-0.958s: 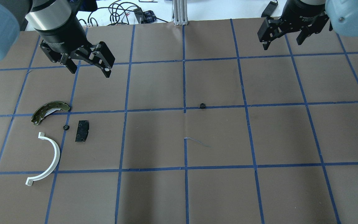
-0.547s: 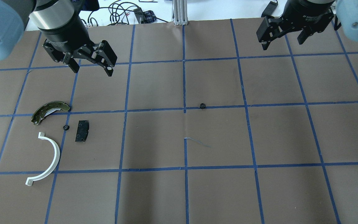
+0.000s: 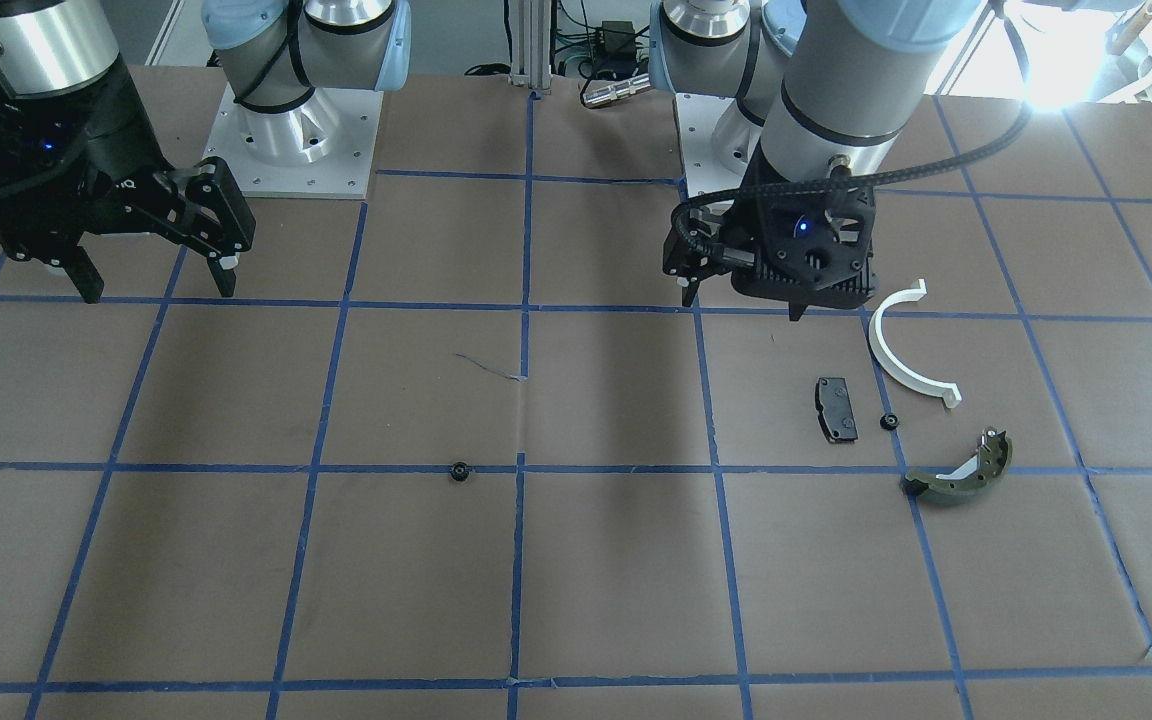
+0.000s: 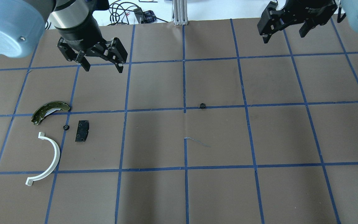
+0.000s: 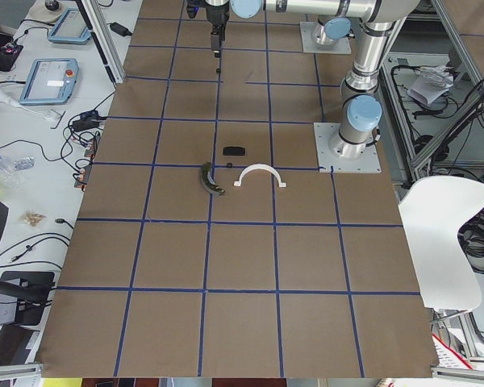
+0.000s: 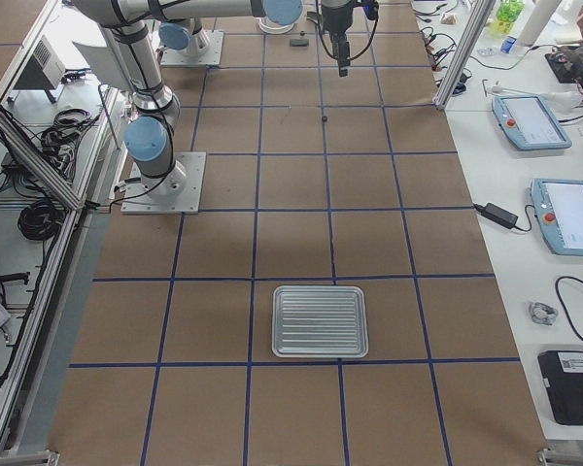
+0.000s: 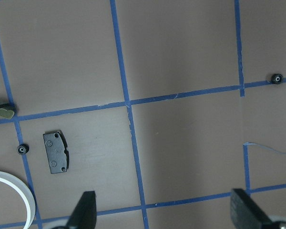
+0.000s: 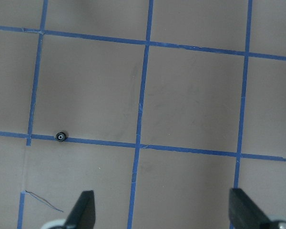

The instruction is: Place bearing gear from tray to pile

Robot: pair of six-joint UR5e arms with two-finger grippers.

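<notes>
first, nearest the robot on its left side of the paper-covered table (image 4: 216, 140) lies the white half-ring (image 4: 56, 154), flat, its open side turned toward the table's left end. just beyond it sits the black pad (image 4: 82, 131), and just beside the pad, not touching it, a small bearing gear (image 4: 66, 127) next to a blue tape line. a little farther lies the olive brake shoe (image 4: 42, 111), curved, one end reaching that same line. these four form the pile, loosely spread, none touching another. farther out, near the table's middle, a second bearing gear (image 4: 202, 105) rests on a tape line, well apart from the pile. at the robot's right end sits the metal tray (image 6: 320, 321), its ribbed floor showing from rim to rim; both gears lie on the paper well apart from it. high up hang the grippers, above the table's middle squares: the left gripper (image 4: 103, 69) to the right of the pile, fingers spread wide with only brown paper between them in its wrist view, and the right gripper (image 4: 284, 37) over the right side, its fingers likewise wide apart
</notes>
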